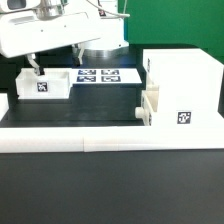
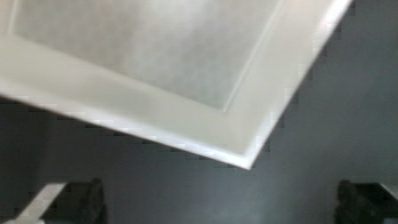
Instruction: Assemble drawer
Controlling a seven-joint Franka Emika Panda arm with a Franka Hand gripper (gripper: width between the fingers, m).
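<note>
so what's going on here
A Panda arm is mid-assembly. Its tool hovers open over a loose tray on the exterior view's left, holding nothing. The large case sits on the exterior view's right, with another tray seemingly slotted into its side.

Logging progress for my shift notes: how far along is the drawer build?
Done, it seems: the first tray sits slotted into the case, possibly not fully home. In hand: nothing gripped; the gripper is at the second tray, its fingers open near that tray's corner. Left: grasp that tray and slide it into the case.
</note>
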